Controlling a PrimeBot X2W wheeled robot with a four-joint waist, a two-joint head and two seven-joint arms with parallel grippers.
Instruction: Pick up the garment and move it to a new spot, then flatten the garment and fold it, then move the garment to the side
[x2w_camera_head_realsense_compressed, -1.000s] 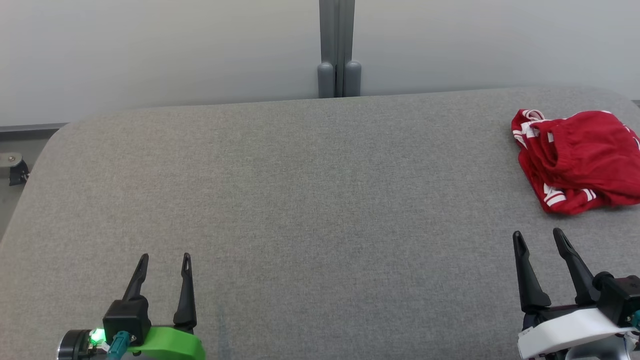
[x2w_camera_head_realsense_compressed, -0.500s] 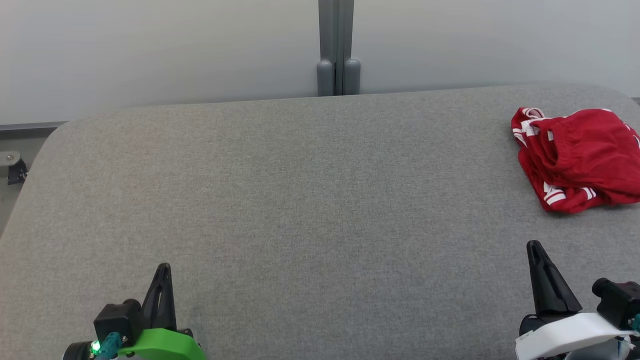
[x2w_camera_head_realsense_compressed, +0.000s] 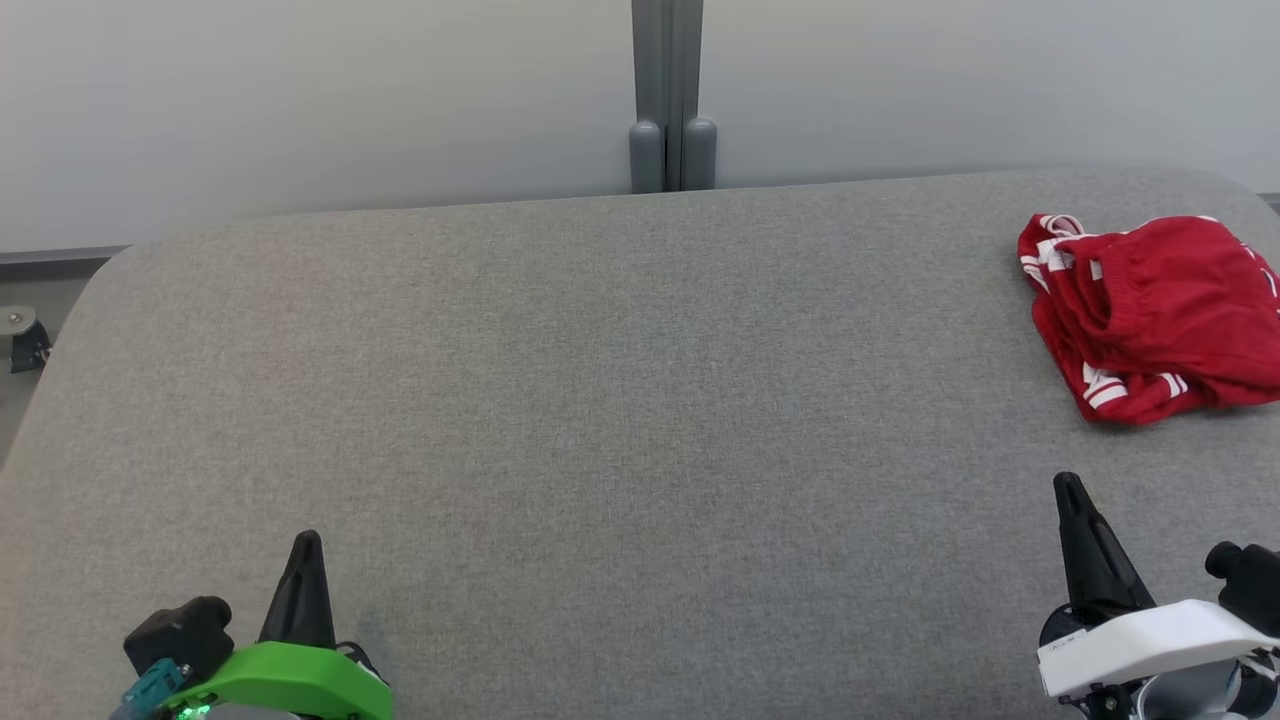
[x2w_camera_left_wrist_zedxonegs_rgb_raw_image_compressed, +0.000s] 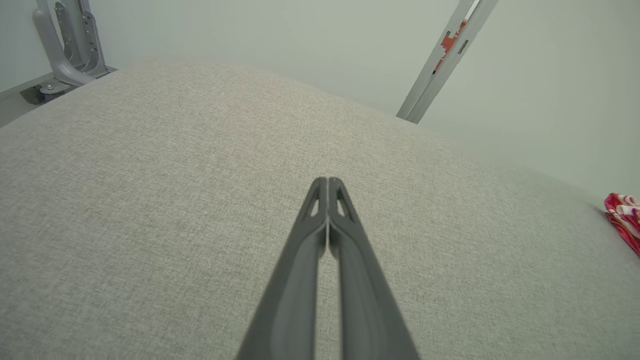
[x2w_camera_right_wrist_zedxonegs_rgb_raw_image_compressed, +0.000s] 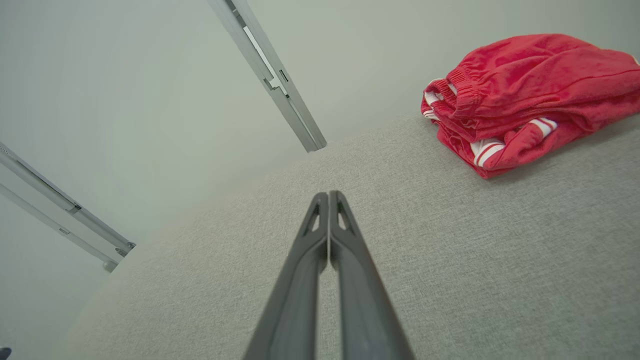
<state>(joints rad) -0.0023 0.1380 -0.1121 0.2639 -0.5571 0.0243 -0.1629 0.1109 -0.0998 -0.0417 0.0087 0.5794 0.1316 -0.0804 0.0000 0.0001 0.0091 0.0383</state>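
We log the left tool (x2w_camera_head_realsense_compressed: 305, 548) at the near left of the desk (x2w_camera_head_realsense_compressed: 640, 400), its fingers pressed together and holding nothing. Its green mount (x2w_camera_head_realsense_compressed: 290, 680) is cut off by the head view's bottom edge. At near right, the right tool (x2w_camera_head_realsense_compressed: 1070, 490) also has its fingers together and is empty. The garment (x2w_camera_head_realsense_compressed: 1150, 310), red with white stripes, lies folded at the far right, well apart from both tools. Its right side runs out of frame, and we cannot make out its type.

Grey upholstered table (x2w_camera_head_realsense_compressed: 600, 350), pale wall (x2w_camera_head_realsense_compressed: 300, 100)
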